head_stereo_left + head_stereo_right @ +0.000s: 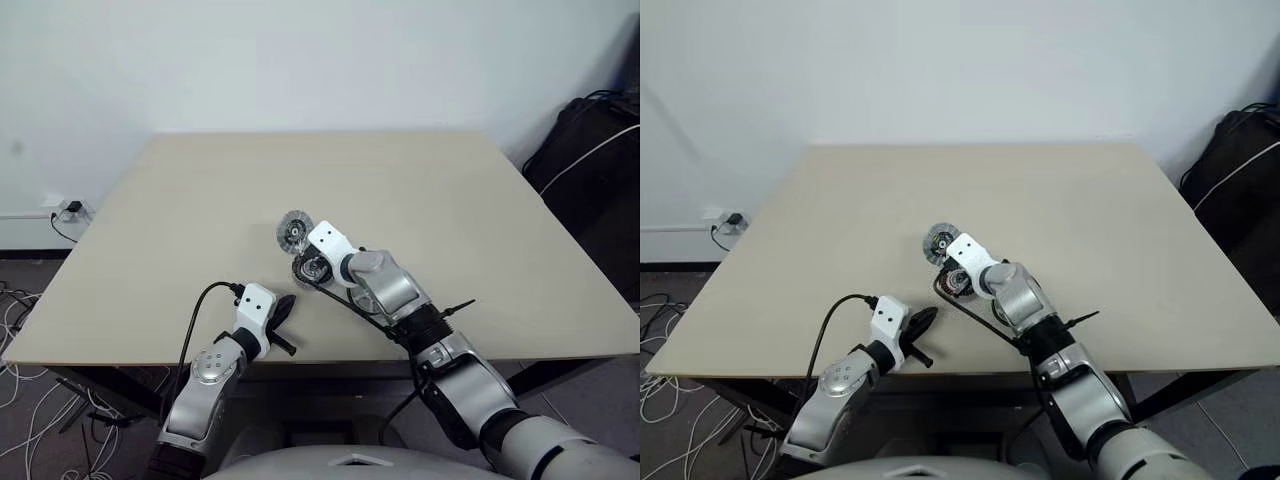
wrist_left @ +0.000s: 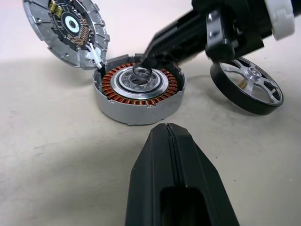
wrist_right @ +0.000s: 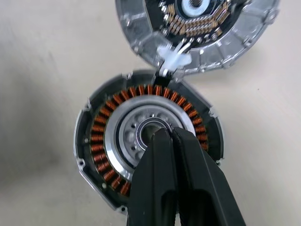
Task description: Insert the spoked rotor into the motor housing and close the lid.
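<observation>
Right black two-finger gripper (image 3: 170,134): shut tight, empty, over round copper-wound motor housing (image 3: 148,155). Left gripper (image 2: 168,129) shut, empty. Better: open wide, grab thin silvery spoked rotor (image 2: 248,87) gently by rim.

The right end effector (image 3: 173,134) hid the motor housing (image 3: 101,141) from its hub toward six o'clock. The lid (image 3: 235,42) was cut off at twelve o'clock, and the spoked rotor (image 2: 249,87) was partly hidden at its eleven o'clock.

Your two head eyes look forward and down over the desk (image 1: 200,230) from well back, both wrist cameras sit close along their closed fingers, all four share the motor housing (image 2: 136,94) with its open lid (image 3: 197,33).
</observation>
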Robot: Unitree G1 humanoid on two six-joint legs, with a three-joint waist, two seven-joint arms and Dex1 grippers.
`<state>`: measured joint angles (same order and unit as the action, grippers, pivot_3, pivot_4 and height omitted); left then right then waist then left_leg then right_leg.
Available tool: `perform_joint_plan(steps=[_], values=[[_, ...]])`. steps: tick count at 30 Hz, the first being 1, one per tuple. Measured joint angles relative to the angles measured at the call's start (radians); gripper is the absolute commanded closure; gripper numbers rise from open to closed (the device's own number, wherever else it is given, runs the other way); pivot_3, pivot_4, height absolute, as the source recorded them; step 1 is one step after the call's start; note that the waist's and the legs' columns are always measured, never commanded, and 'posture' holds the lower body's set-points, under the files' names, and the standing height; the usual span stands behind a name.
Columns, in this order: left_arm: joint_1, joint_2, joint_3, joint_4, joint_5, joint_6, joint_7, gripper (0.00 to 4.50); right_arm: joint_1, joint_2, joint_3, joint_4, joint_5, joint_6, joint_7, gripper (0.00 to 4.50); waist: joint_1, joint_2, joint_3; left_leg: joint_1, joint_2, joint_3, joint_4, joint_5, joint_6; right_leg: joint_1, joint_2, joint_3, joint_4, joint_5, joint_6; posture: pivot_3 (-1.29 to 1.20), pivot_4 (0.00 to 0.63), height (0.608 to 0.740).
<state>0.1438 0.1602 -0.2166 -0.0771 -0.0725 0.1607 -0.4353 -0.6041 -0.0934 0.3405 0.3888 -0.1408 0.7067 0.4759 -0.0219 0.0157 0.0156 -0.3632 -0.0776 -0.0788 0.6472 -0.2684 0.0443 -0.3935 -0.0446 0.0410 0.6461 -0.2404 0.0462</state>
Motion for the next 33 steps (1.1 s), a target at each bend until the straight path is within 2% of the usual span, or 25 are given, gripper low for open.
perform_joint_plan(steps=[11, 33], values=[[0.000, -0.001, -0.011, 0.000, 0.000, 0.001, -0.003, 4.50, -0.004, 0.047, -0.094, 0.063, 0.068, 0.025, -0.056, 4.48, 0.000, 0.000, 0.000, 0.000, 0.000, 0.000, 0.000, 0.000, 0.000, 0.000, 0.000, 0.001, 0.000, 0.000, 0.000, 0.00, 0.000, 0.740], [0.006, 0.000, -0.010, 0.000, 0.000, 0.004, -0.001, 4.50, -0.022, 0.056, -0.095, 0.113, 0.078, 0.026, -0.057, 4.48, -0.002, 0.000, 0.000, 0.000, 0.000, 0.000, 0.000, 0.000, 0.000, 0.000, 0.000, 0.001, 0.000, 0.000, 0.000, 0.00, 0.000, 0.740]])
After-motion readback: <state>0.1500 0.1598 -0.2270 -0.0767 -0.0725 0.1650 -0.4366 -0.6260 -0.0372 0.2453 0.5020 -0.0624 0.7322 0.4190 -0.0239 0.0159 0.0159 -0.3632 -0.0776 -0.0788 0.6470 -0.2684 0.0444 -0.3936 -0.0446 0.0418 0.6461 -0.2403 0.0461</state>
